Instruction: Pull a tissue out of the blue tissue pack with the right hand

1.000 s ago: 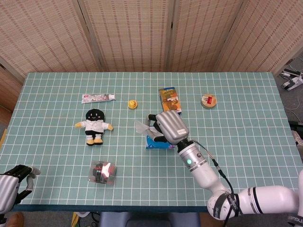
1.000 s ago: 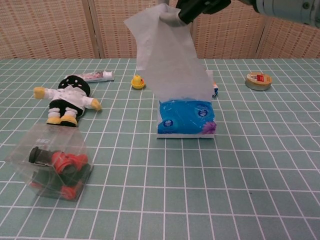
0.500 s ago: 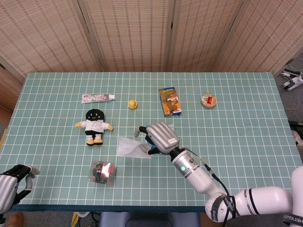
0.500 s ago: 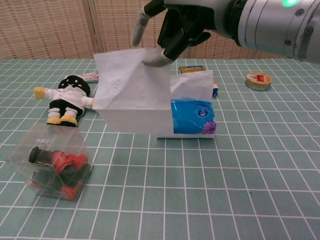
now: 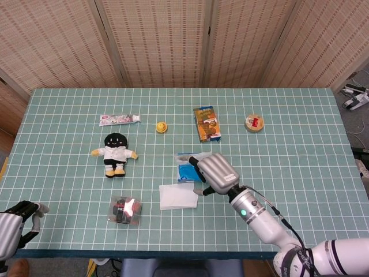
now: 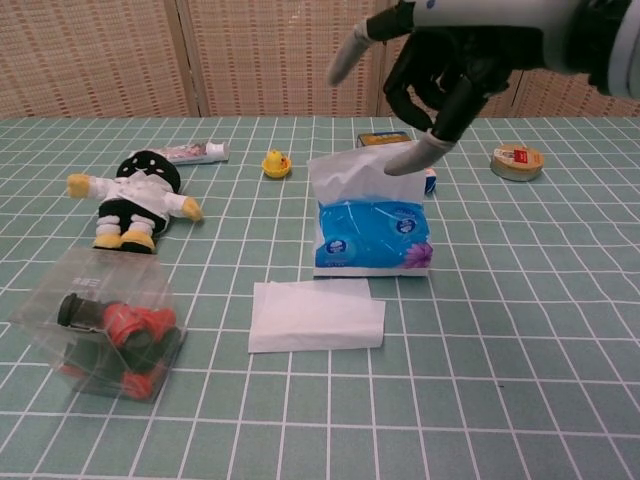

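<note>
We see the green gridded surface (image 5: 300,144). The right robot hand (image 6: 440,60) hangs above the blue pack (image 6: 373,236), fingers spread and holding nothing. The pack sits mid-surface, a sheet standing from its top. A tissue (image 6: 316,316) lies flat just in front of it. The left robot hand (image 5: 14,222) hovers above the near-left edge, fingers curled, empty.

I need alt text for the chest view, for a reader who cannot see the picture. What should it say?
A white tissue lies flat on the green grid table in front of the blue tissue pack, while the right hand hovers above the pack, holding nothing. To the left are a plush doll and a clear box.
</note>
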Motion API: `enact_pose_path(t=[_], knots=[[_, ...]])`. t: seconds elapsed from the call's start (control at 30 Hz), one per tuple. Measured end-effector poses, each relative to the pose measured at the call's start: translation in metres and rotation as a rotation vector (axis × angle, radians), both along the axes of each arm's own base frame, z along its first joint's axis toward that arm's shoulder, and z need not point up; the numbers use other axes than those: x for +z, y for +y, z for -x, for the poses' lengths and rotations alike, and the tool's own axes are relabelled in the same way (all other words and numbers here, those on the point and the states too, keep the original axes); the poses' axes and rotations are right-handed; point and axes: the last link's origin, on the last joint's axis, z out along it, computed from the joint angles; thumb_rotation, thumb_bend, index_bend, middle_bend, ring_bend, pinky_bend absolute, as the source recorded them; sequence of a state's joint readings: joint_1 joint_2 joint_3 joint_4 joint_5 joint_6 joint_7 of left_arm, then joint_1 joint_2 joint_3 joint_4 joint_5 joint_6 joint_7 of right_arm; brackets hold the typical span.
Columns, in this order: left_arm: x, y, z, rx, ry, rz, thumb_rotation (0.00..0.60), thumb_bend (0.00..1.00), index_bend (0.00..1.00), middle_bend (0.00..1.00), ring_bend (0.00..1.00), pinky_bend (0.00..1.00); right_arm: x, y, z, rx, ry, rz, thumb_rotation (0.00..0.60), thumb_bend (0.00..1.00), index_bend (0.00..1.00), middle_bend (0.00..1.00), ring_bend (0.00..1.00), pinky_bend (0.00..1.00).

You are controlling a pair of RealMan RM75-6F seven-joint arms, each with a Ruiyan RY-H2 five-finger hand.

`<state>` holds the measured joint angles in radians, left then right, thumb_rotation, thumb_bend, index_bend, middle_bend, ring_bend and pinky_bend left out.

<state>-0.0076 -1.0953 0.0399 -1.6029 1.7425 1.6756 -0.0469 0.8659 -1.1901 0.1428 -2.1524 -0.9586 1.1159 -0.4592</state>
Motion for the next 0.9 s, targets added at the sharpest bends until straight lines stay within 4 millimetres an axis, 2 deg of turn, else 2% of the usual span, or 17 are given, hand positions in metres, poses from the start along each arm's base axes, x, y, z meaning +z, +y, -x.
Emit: enact_pose_path(t=[0.27, 0.53, 0.73, 0.9], knots=[[-0.003, 0.002, 0.0, 0.004, 0.011, 0.001, 0.6, 0.29, 0.59, 0.56, 0.43, 0.65, 0.036, 0.034, 0.059, -0.032, 0.132, 0.114, 0.6, 0.08, 0.41, 0.54, 0.52, 0.65], [-0.008, 0.002, -0.001, 0.002, 0.023, 0.007, 0.6, 0.29, 0.59, 0.56, 0.43, 0.65, 0.077, 0.075, 0.133, -0.134, 0.177, 0.284, 0.6, 0.08, 0.41, 0.54, 0.5, 0.64], [-0.011, 0.002, -0.001, 0.0, 0.027, 0.012, 0.6, 0.29, 0.59, 0.56, 0.43, 0.65, 0.095, 0.106, 0.185, -0.213, 0.161, 0.347, 0.6, 0.09, 0.41, 0.54, 0.5, 0.64], [-0.013, 0.004, -0.001, -0.006, 0.023, 0.007, 0.6, 0.29, 0.59, 0.56, 0.43, 0.65, 0.104, 0.135, 0.219, -0.256, 0.128, 0.371, 0.6, 0.09, 0.41, 0.54, 0.5, 0.64]])
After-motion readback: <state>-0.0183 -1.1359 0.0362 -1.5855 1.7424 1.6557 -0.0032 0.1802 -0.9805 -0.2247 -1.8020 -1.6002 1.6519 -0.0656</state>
